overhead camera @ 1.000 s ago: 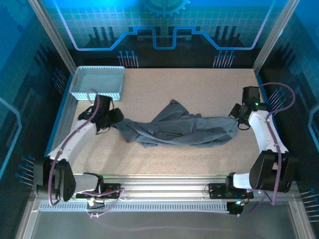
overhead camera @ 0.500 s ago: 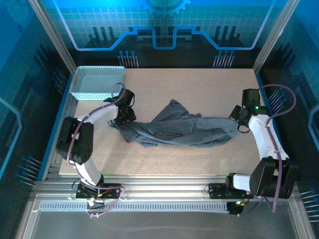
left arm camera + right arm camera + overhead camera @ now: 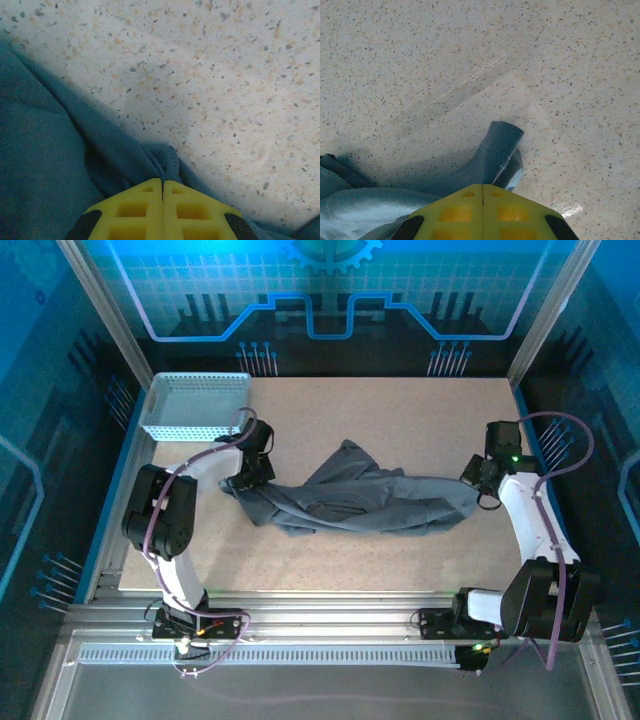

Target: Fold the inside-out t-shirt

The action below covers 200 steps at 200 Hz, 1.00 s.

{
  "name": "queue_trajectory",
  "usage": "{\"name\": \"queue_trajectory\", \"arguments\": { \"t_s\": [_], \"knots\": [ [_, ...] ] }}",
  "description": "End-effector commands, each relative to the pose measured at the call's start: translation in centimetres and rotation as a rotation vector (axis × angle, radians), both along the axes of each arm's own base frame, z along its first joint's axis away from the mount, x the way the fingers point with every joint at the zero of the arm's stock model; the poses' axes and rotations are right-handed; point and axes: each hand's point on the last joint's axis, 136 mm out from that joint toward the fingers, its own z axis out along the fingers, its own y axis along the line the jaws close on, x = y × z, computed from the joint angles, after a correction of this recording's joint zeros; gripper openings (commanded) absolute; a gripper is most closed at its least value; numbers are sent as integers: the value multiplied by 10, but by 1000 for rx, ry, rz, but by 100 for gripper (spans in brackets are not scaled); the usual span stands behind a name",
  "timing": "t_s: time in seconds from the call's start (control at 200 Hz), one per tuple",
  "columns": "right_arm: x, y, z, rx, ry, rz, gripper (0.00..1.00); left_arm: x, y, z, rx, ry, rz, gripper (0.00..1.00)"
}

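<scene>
**Left wrist view.** The left gripper has its yellow fingers cut off by the lower picture edge. The inside-out t-shirt passes under the tips, and the portion pinched between the closed jaws is hidden. The cloth runs out of frame to the left of the tips and behind them.

**Right wrist view.** The right gripper is cropped at the lower edge in the same way. A hemmed fold projects ahead of its tips. The clamped part is concealed, and the remainder runs out to the left of the fingers.

**Top view.** Both sets of fingertips are hidden under the wrist housings. Between the grippers the garment is bunched, so sleeves and collar cannot be told apart.
</scene>
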Motion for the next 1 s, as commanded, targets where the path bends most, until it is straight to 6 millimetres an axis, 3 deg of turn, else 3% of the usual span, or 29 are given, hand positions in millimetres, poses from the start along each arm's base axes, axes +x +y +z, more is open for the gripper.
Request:
{"name": "queue_trajectory", "arguments": {
  "t_s": [0.0,0.18,0.235,0.27,0.365,0.465,0.545,0.64,0.705,0.805,0.895,0.996],
  "knots": [
    [0,-2,40,-43,-75,-1,0,3,2,54,-30,-166,18,0],
    [-7,0,101,-49,-221,8,1,-18,29,180,-27,-569,66,0],
    [-4,5,106,-30,-246,34,3,-28,43,201,6,-632,102,0],
    [-2,8,103,-16,-236,42,3,-32,48,204,18,-638,117,0],
    [12,15,78,-1,-175,72,2,-34,50,184,7,-576,123,0],
    [29,20,32,-2,-51,80,0,-38,53,138,-13,-452,159,0],
    [31,24,-5,28,41,67,0,-46,54,105,-37,-375,178,0],
    [23,22,-36,12,104,49,25,-58,47,73,-68,-312,157,0],
    [20,25,-39,-42,111,82,42,-61,37,57,-102,-274,107,0],
    [26,49,-15,-199,88,223,58,-62,25,43,-138,-229,39,0],
    [32,101,3,-244,14,432,66,-60,26,40,-131,-228,32,0],
    [28,160,-4,-186,-6,654,71,-56,26,44,-129,-243,30,0]
  ]
}}
